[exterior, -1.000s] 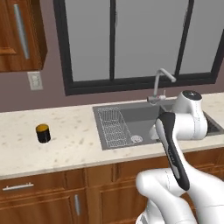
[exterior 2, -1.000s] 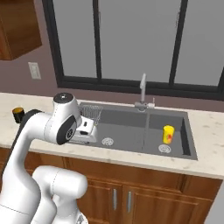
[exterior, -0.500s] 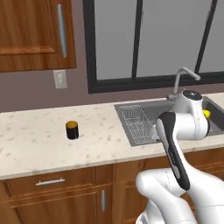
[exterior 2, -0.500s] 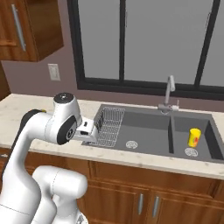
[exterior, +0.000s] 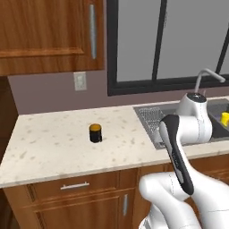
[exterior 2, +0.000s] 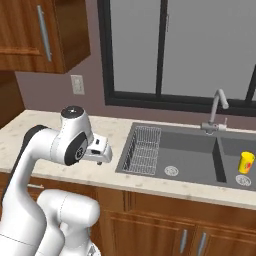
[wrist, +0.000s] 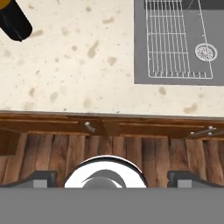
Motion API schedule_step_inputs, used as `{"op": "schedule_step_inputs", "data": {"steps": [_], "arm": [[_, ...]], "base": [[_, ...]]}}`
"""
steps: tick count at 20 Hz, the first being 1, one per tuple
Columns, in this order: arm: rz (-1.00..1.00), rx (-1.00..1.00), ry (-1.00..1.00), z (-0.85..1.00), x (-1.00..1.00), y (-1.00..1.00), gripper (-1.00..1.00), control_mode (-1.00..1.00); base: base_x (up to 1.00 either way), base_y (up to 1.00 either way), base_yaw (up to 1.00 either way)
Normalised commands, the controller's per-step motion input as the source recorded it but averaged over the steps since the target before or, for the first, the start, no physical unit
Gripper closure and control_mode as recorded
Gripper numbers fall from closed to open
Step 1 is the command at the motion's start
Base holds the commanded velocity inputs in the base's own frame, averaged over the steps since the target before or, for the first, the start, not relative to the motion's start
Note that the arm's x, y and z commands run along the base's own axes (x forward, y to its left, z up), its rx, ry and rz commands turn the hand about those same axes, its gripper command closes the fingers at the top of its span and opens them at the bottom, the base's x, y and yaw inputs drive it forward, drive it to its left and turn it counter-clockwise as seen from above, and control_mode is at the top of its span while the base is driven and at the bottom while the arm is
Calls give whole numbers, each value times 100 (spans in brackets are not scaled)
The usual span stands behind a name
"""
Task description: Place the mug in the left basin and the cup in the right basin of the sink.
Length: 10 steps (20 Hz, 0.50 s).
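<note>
The gripper (wrist: 112,177) hangs wide open and empty over the counter's (exterior: 53,147) front edge. The mug (exterior: 95,133) stands upright on the counter, left of the sink (exterior 2: 185,155). Farther off, the cup (exterior 2: 245,162) stands in the right basin (exterior 2: 237,162).

The counter (exterior: 53,147) is speckled beige stone with a smooth, matt face. Near its middle, the mug (exterior: 95,133) looks like smooth black plastic or glazed ware; which one cannot be told. The sink (exterior 2: 195,152) is matt dark grey, its left basin (exterior 2: 175,150) carrying a thin wire grid rack (exterior 2: 143,150) and a shiny steel drain (exterior 2: 171,170). The faucet (exterior 2: 217,111) is polished silver metal. The cup (exterior 2: 245,162) is glossy yellow. The cabinets (exterior: 49,36) are varnished brown wood with brushed metal handles (exterior: 92,31).
</note>
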Motion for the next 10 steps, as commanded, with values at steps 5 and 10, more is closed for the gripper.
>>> {"op": "schedule_step_inputs", "data": {"steps": [5, 10], "arm": [[0, 0, 0, 0, 0, 0, -100, 100], [0, 0, 0, 0, 0, 0, -100, 100]], "base": [[56, 36, 0], [52, 32, 0]]}}
